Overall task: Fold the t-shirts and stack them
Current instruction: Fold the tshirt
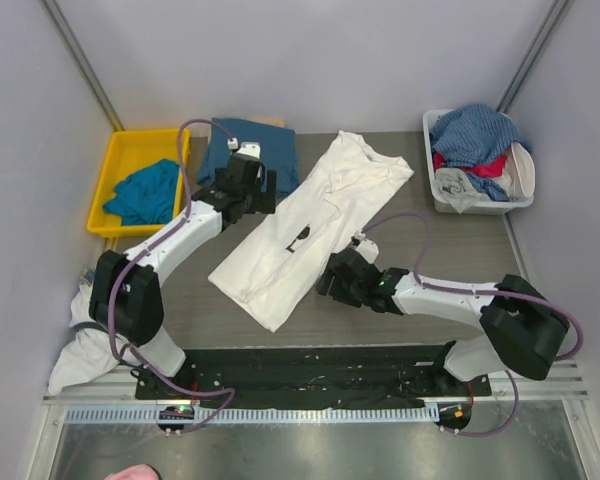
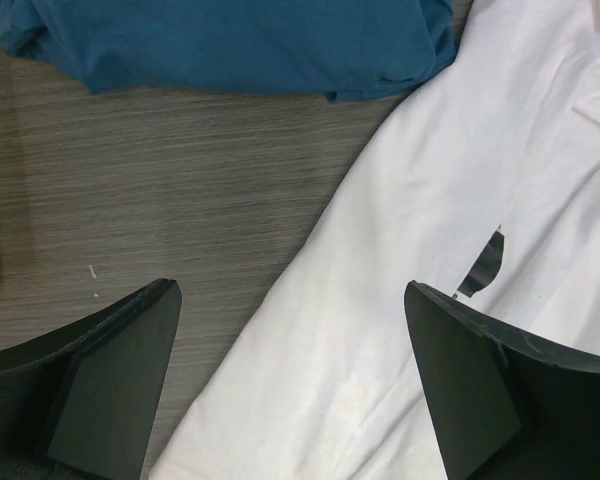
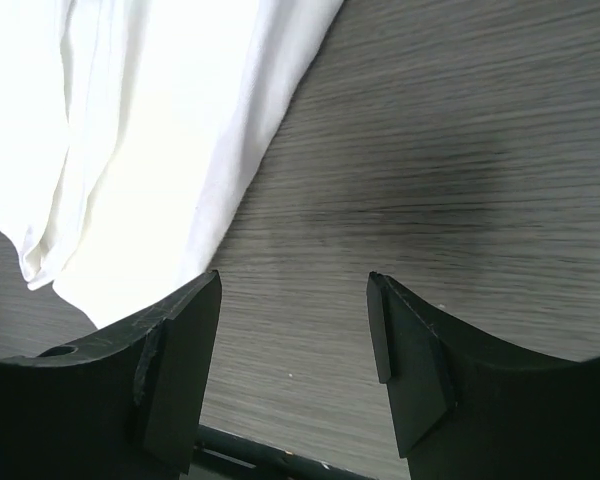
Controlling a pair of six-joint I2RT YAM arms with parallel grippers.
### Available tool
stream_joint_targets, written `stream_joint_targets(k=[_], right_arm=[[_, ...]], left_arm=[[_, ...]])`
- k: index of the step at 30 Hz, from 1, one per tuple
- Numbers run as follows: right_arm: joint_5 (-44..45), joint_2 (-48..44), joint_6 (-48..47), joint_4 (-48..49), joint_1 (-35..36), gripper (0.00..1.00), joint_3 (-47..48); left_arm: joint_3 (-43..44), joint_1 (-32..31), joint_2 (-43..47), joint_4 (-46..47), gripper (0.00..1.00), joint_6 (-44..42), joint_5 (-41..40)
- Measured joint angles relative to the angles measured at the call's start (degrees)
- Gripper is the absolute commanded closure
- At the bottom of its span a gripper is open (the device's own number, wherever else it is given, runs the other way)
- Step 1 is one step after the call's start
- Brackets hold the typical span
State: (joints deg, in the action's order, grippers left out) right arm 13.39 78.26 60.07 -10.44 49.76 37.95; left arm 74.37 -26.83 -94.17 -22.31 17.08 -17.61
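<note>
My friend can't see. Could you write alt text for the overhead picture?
A white t-shirt, folded lengthwise, lies diagonally on a grey table between two robot arms with open grippers, left and right. A folded blue t-shirt sits behind it.

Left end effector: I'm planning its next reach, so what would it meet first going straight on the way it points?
Probably the white shirt's edge, between its open jaws; the blue shirt lies farther on. Depth is unclear.

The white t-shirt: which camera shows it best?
The top view: the whole white t-shirt lies folded lengthwise on the table. The left wrist view shows part with a black mark; the right wrist view shows only one edge.
</note>
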Motion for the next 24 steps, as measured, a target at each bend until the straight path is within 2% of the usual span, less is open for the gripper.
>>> stream_joint_targets(k=[13,16,17,19,20,24], right_arm=[[-1.75,12.96,6.23,13.0,4.81,0.35,4.02],[-2.4,15.17,6.6,14.99,5.42,0.65,5.35],[-2.67,15.67,7.1,15.13,5.57,0.82,5.4],[-2.75,16.11,7.91,14.8,5.66,0.96,4.81],[-2.73,16.11,7.98,14.67,5.66,0.99,4.35],[-1.75,12.7,9.73,13.92,5.66,0.99,0.59]], left_arm=[[-1.92,0.0,1.05,0.15,0.0,0.02,0.02],[-2.21,0.0,1.18,0.13,0.0,0.02,0.0],[-2.36,0.0,1.25,0.13,0.0,0.02,-0.02],[-2.56,0.0,1.36,0.11,0.0,0.04,-0.07],[-2.6,0.0,1.42,0.13,0.0,0.07,-0.17],[-2.73,0.0,1.55,0.13,0.0,0.37,-0.24]])
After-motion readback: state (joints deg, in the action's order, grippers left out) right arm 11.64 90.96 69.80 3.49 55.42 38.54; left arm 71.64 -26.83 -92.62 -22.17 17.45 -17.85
